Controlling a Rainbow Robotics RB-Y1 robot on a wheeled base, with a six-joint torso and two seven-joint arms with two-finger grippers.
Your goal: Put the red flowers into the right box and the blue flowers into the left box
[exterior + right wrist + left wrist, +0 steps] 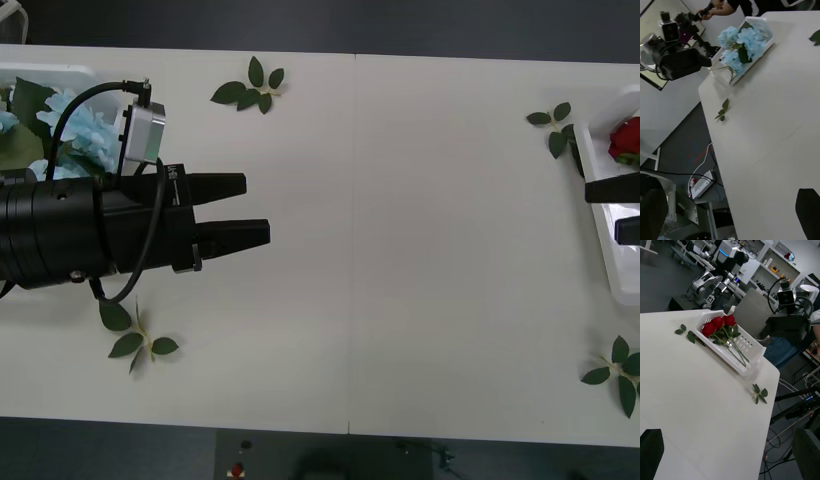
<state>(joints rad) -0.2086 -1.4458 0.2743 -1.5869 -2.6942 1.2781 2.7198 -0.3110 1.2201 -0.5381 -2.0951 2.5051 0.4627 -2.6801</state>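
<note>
Sorting looks done: the red flowers [718,324], small artificial roses on thin green stems, are seen lying in the right box [748,363], a white slotted plastic basket, at about 3 o'clock on the white table [400,250] in the front view. The blue flowers [741,43], fluffy pale-blue artificial hydrangea heads with big green leaves, are piled in the left box [769,39], a shallow white plastic tray at about 10 o'clock in the front view.

The left gripper [255,210], black and two-fingered, is held over the table at 9 o'clock, pointing toward centre; its fingers are parted wide and nothing is held. The right gripper [615,208] is seen at the 3 o'clock edge, over the right box; black finger parts show, and they are parted wide.

Only loose green leaf sprigs [250,88] are left on the table, at 11, 7, 2 and 4 o'clock.

Risks, judged from this layout:
- One hydrangea stem and leaf hang over the tray rim; a low sweep of the left arm could snag them and drag a bloom out.
- The right fingers are close above the rose basket; a careless retreat could catch its rim or the stems and tip it.
- A bloomless sprig could be mistaken for a flower and binned.
</note>
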